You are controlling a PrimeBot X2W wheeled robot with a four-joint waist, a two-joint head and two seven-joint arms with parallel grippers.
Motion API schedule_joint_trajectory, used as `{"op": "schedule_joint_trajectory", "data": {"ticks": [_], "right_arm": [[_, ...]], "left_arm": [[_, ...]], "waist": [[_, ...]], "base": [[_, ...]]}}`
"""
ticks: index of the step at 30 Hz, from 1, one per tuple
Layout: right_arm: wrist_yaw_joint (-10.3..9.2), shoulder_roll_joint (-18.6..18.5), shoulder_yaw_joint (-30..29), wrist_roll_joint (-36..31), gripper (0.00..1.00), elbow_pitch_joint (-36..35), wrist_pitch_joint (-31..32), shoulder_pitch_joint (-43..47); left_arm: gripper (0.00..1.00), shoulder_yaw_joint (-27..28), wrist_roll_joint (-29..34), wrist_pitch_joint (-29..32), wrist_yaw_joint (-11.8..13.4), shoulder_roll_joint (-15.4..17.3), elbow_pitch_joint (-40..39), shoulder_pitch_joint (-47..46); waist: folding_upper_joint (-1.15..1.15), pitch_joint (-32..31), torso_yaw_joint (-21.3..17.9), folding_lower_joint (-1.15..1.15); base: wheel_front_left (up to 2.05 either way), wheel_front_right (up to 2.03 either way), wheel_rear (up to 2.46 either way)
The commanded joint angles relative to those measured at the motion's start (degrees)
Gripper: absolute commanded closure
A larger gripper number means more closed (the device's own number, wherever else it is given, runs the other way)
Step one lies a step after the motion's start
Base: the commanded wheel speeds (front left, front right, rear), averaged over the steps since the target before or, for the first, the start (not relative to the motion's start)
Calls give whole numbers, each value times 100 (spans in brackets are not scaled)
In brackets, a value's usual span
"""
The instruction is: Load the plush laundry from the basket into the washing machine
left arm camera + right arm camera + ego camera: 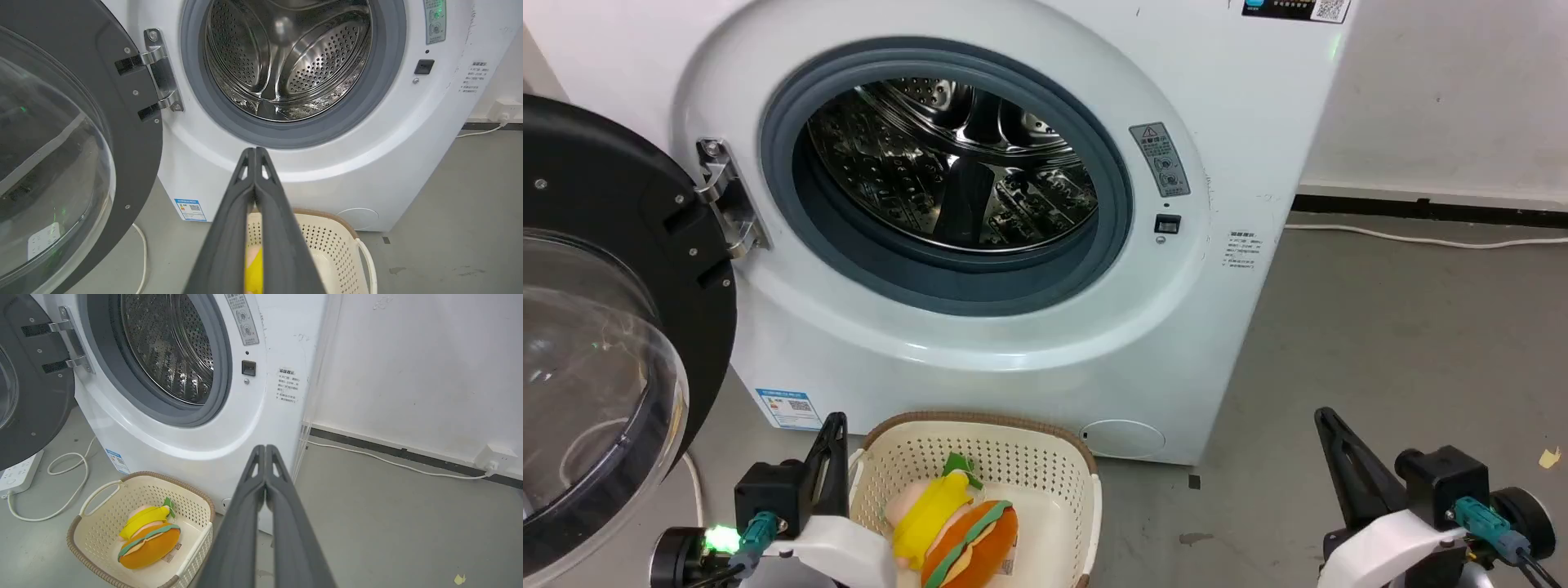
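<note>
Presently the 2 plush toys (148, 533) lie in the basket (116, 508) before the washing machine (980, 351), likely light and squashy, best pinched mid-body; left gripper (255, 153) and right gripper (265, 450) are pressed together, empty.

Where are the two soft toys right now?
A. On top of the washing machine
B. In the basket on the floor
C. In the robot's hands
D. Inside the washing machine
B: the doll and the burger plush lie together in the basket, which sits on the floor in front of the washing machine.
</note>
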Motion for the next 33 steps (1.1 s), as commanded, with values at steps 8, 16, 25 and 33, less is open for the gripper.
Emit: {"op": "schedule_joint_trajectory", "data": {"ticks": [8, 16, 25, 33], "right_arm": [[-5, -1, -14, -43, 100, -24, 8, -67], [-5, -1, -14, -43, 100, -24, 8, -67], [-5, -1, -14, -43, 100, -24, 8, -67], [0, 0, 4, 7, 0, 2, -3, 2]], "left_arm": [[100, 16, 14, 2, -25, -1, -25, -88], [100, 16, 14, 2, -25, -1, -25, -88], [100, 16, 14, 2, -25, -1, -25, -88], [0, -3, -2, -3, 1, 0, 1, 3]], "waist": [[0, 0, 0, 0], [0, 0, 0, 0], [0, 0, 0, 0], [0, 0, 0, 0]], "base": [[0, 0, 0], [0, 0, 0], [0, 0, 0], [0, 0, 0]]}}
